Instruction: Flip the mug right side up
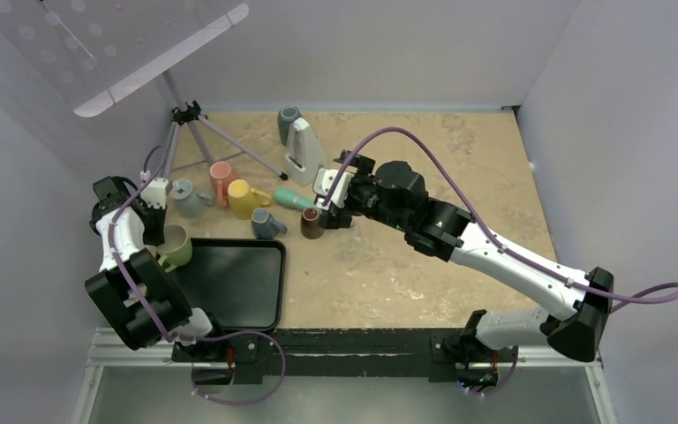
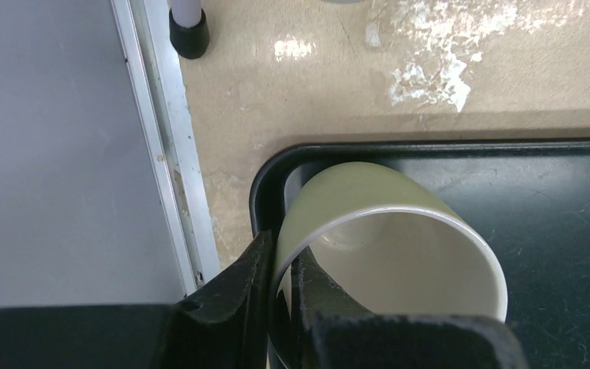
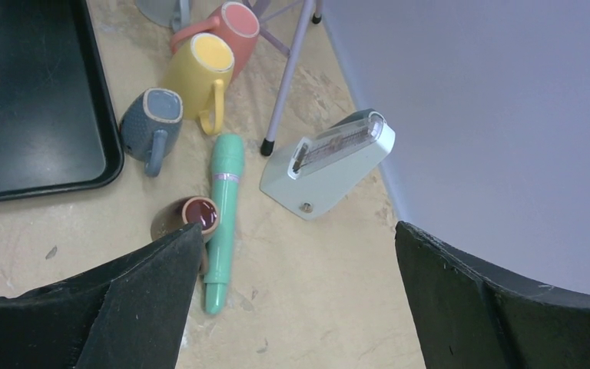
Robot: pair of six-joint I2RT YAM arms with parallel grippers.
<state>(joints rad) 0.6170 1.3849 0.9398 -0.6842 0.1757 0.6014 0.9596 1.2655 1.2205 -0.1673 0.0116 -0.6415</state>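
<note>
Left end effector [image 2: 278, 265] clamped green mug [image 2: 369, 192] by rim only, so it could slip onto tray [image 2: 553, 200] below; right end effector [image 3: 296, 231] stood open.

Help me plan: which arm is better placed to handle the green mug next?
Probably left: left gripper is shut on the green mug over the black tray; right gripper is open by the brown mug.
</note>
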